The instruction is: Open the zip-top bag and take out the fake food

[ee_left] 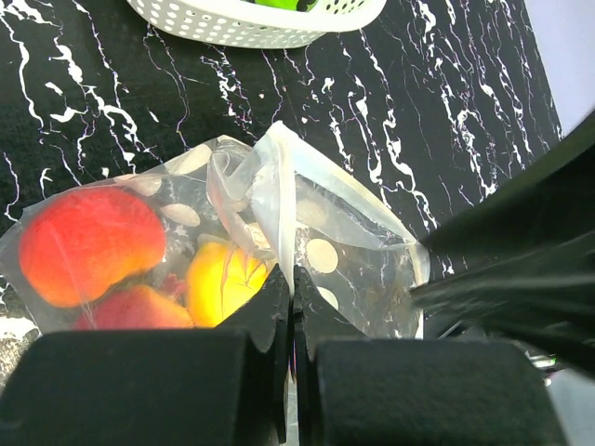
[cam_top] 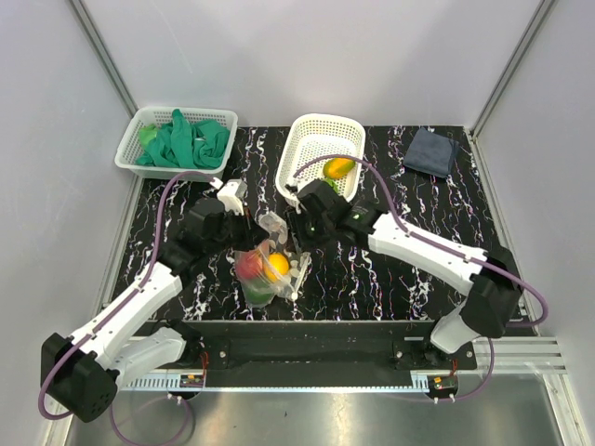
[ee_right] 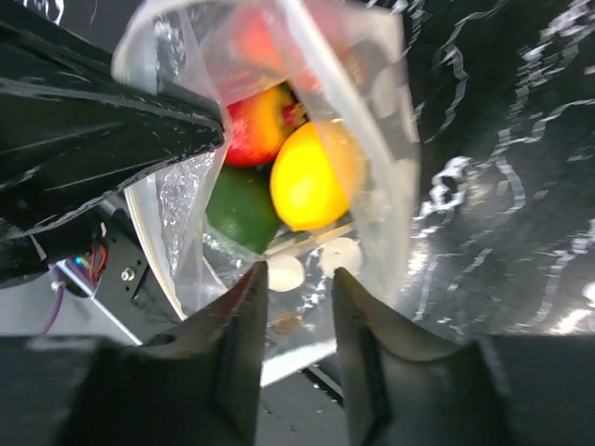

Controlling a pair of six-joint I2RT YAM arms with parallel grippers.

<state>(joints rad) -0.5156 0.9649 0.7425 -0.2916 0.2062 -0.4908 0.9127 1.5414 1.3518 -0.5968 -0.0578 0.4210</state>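
The clear zip-top bag (cam_top: 270, 249) stands on the black marbled table between my arms, its mouth up. It holds a red fruit (cam_top: 248, 265), a yellow one (cam_top: 277, 265) and a green one (cam_top: 258, 293). My left gripper (cam_top: 256, 228) is shut on the bag's whitish top edge (ee_left: 279, 186), with its jaws (ee_left: 294, 288) pressed together on the strip. My right gripper (cam_top: 299, 232) is open at the bag's other side. In the right wrist view its fingers (ee_right: 299, 274) stand apart over the open mouth, with the yellow (ee_right: 311, 177), red (ee_right: 256, 125) and green (ee_right: 242, 209) pieces just beyond.
A white lattice basket (cam_top: 302, 130) behind the bag holds an orange-yellow piece (cam_top: 339, 167) and a green one (cam_top: 330, 184). A second basket (cam_top: 130, 139) at back left holds a green cloth (cam_top: 186, 139). A dark blue cloth (cam_top: 430, 150) lies at back right.
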